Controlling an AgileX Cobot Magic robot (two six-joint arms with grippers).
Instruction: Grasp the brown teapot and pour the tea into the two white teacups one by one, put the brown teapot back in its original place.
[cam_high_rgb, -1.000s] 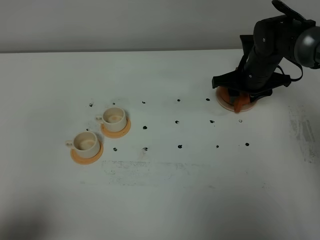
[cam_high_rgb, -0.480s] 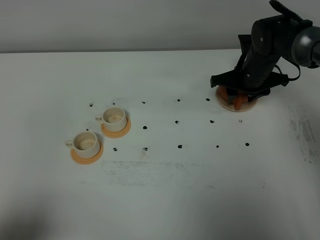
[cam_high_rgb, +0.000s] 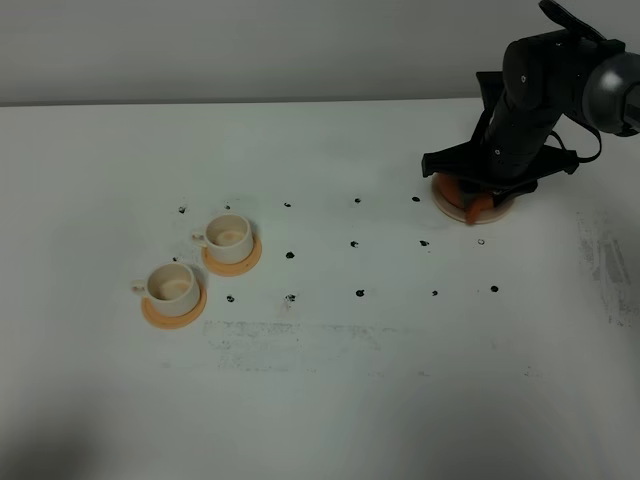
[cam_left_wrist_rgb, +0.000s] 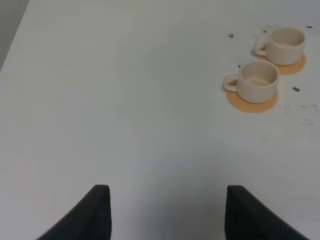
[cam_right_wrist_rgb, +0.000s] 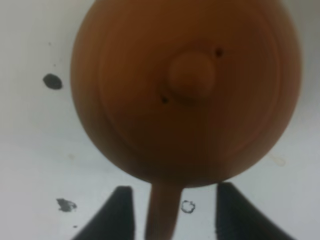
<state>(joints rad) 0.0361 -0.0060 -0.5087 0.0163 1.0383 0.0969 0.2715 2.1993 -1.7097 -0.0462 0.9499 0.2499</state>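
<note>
The brown teapot (cam_high_rgb: 478, 205) sits on the pale beige coaster (cam_high_rgb: 446, 206) at the back right, mostly hidden under my right arm. In the right wrist view the teapot (cam_right_wrist_rgb: 185, 90) fills the frame from above. Its handle (cam_right_wrist_rgb: 161, 212) lies between the two fingers of my right gripper (cam_right_wrist_rgb: 175, 212), which is open around the handle. The two white teacups (cam_high_rgb: 229, 234) (cam_high_rgb: 172, 284) stand on orange saucers (cam_high_rgb: 240, 262) at the left. They also show in the left wrist view (cam_left_wrist_rgb: 259, 80) (cam_left_wrist_rgb: 286, 44). My left gripper (cam_left_wrist_rgb: 167, 212) is open and empty, well short of the cups.
The white table (cam_high_rgb: 330, 380) bears a grid of small black dots (cam_high_rgb: 359, 293) between the cups and the teapot. A grey wall (cam_high_rgb: 250, 50) runs behind the table's back edge. Faint smudges (cam_high_rgb: 605, 260) mark the right side.
My right arm has shifted slightly over the teapot, showing more of its orange handle. The cups and the left gripper have not moved.
</note>
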